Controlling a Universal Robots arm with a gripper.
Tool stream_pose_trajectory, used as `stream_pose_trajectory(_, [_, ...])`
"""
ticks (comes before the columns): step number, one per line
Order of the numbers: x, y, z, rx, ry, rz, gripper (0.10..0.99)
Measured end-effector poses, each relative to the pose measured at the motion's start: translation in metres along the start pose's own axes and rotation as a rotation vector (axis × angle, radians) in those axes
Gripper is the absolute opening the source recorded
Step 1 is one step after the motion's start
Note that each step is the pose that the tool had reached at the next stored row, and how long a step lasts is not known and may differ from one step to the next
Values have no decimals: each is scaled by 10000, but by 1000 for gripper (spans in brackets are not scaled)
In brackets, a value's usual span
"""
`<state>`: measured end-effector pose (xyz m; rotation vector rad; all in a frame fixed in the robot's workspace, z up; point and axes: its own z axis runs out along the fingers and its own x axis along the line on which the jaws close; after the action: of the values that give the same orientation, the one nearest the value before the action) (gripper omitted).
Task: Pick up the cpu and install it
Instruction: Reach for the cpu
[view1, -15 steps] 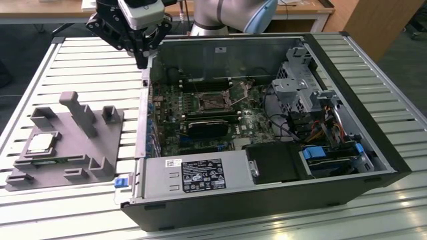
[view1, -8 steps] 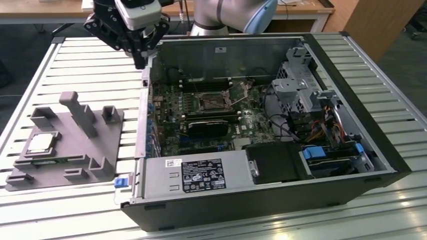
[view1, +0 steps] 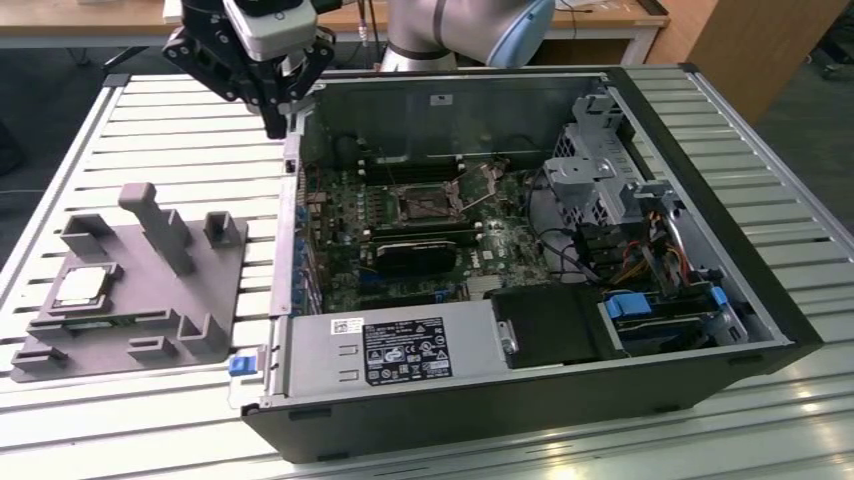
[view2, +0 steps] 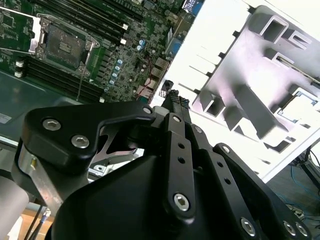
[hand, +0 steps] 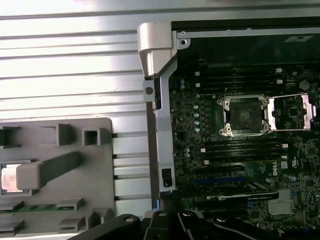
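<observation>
The cpu (view1: 83, 285) lies flat in a pocket of the grey fixture (view1: 200, 290) on the slatted table (view1: 174, 140), at the exterior view's left and near side. It is well apart from the open computer case (view1: 534, 400). In the first wrist view a slanting post of the fixture partly covers it.

The gripper (view1: 278, 125) hangs above the table at the far left corner of the case, just outside its wall. Its fingers look pressed together and hold nothing. The second wrist view shows the gripper (view2: 175, 97) the same way, tips closed to one point.

Inside the case the socket (view1: 430, 205) sits on the board with its metal plate swung open, so it looks ready to take the chip.

The chip is probably light, stiff and thin, with a smooth metal top that gives little grip. Its underside and the socket contacts are likely fragile. The safest hold seems to be two opposite edges, kept level, away from the post.
</observation>
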<state>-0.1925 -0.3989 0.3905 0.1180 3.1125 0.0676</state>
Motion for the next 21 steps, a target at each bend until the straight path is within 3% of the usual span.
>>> stream_pose_trajectory(21, [114,-9,3,0,0,1,106])
